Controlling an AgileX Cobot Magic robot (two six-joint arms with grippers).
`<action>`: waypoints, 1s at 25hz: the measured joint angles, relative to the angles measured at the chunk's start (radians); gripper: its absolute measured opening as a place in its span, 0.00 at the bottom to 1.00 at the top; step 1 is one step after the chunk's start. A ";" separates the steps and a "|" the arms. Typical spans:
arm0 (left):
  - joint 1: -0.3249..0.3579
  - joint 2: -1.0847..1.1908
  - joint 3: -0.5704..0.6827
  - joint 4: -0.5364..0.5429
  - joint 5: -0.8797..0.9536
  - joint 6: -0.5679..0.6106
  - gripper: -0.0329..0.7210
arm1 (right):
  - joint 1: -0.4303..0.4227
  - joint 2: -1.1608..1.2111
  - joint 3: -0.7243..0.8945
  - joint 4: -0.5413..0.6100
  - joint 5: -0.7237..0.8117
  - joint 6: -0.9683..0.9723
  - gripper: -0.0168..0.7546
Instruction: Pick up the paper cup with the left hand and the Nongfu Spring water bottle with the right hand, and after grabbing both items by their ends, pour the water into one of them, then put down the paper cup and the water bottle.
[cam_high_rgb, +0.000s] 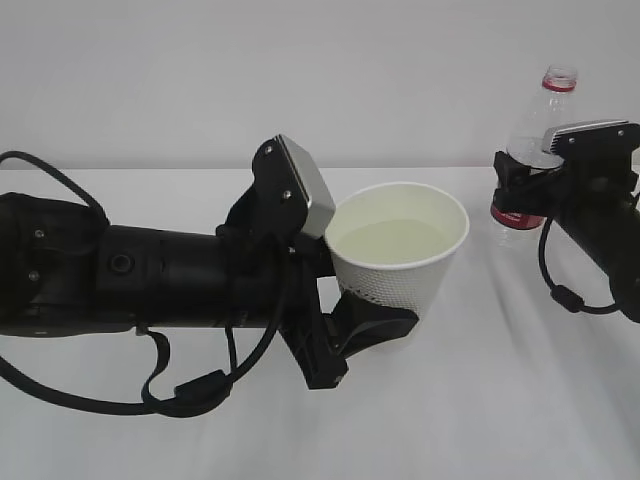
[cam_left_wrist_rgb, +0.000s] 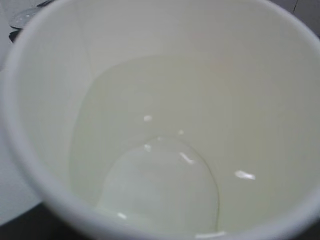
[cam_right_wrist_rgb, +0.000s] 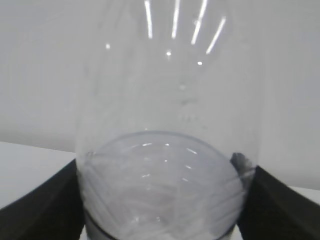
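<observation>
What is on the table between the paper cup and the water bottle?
Nothing. In the exterior view, only bare white table lies between the paper cup and the water bottle.

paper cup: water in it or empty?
Water in it. The white tapered paper cup shows a pale pool of water with glints on its cream inside in the left wrist view; it is only partly filled.

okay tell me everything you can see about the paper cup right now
The paper cup is white and tapered, with a dimpled outer wall and a cream inside. It is held upright, mouth open, over the middle of the white table. A pale pool of water fills the lower part; the left wrist view shows glints on its surface. The left hand grips it low on the wall from the left side. Whether the base touches the table cannot be told.
</observation>
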 joint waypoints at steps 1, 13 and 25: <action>0.000 0.000 0.000 0.000 0.000 0.000 0.71 | 0.000 -0.005 0.010 0.000 -0.002 0.000 0.83; 0.000 0.000 0.000 0.000 0.000 0.000 0.71 | -0.002 -0.155 0.168 -0.004 -0.045 0.000 0.83; 0.000 0.000 0.000 0.000 -0.021 0.000 0.71 | -0.002 -0.367 0.407 -0.006 -0.049 0.000 0.81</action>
